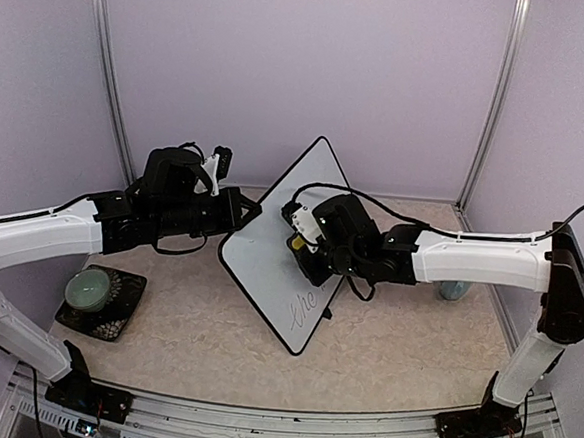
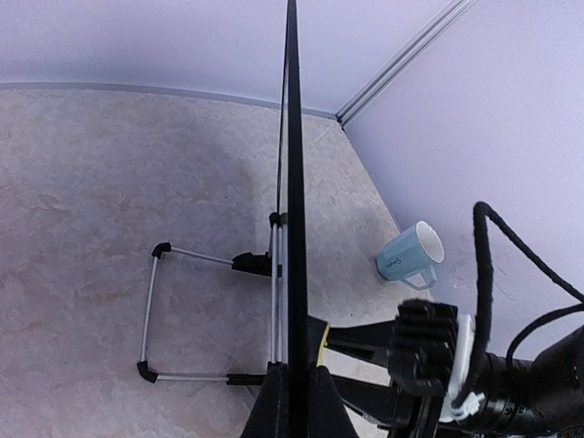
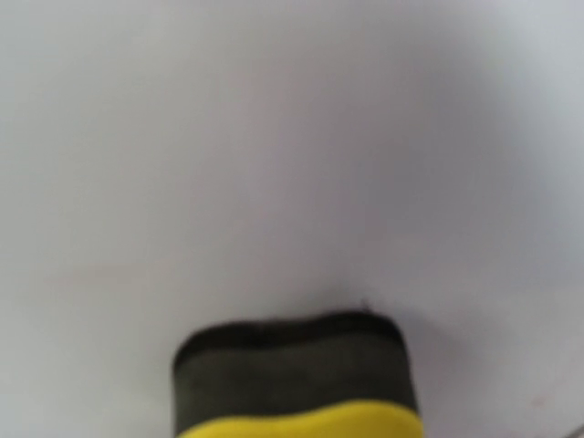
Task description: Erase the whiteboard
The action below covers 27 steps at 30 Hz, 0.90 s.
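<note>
The whiteboard (image 1: 270, 250) stands tilted up on one corner, with dark handwriting (image 1: 307, 305) near its lower corner. My left gripper (image 1: 244, 213) is shut on its left edge. In the left wrist view the board (image 2: 292, 137) shows edge-on, clamped in my left gripper (image 2: 297, 379). My right gripper (image 1: 304, 244) is shut on a yellow sponge eraser (image 1: 297, 241) pressed against the board face. In the right wrist view the eraser (image 3: 297, 383) has its dark felt side against the white board (image 3: 292, 137). My right fingers are hidden there.
A pale green bowl (image 1: 90, 287) sits on a black mat (image 1: 115, 312) at the left. A blue mug (image 2: 411, 257) stands to the right of the board near the right wall, also visible in the top view (image 1: 455, 289). A wire stand (image 2: 151, 310) sticks out from the back of the board.
</note>
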Each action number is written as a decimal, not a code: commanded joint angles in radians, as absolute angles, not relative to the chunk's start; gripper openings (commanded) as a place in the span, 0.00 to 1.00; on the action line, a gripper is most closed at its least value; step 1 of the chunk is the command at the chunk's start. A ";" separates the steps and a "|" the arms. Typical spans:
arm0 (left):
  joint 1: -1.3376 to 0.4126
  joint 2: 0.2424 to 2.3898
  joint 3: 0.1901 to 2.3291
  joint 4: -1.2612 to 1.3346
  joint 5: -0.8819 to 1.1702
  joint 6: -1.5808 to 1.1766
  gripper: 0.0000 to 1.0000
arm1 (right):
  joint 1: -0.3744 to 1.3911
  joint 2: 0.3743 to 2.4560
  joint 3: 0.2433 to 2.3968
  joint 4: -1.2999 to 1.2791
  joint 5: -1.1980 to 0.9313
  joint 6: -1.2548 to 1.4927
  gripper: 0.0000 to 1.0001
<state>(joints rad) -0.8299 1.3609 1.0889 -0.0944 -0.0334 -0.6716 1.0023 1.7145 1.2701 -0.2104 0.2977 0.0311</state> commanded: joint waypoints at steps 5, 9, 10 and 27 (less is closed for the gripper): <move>-0.841 1.355 1.079 -0.105 0.048 -0.657 0.00 | 1.116 1.700 1.260 -0.157 0.144 -0.013 0.00; -0.842 1.344 1.074 -0.107 0.046 -0.662 0.00 | 1.101 1.663 1.261 -0.167 0.234 0.018 0.00; -0.843 1.340 1.072 -0.107 0.044 -0.661 0.00 | 1.084 1.652 1.264 -0.176 0.259 0.033 0.00; -0.850 1.336 1.073 -0.110 0.036 -0.666 0.00 | 0.845 1.665 1.286 -0.222 0.425 0.153 0.00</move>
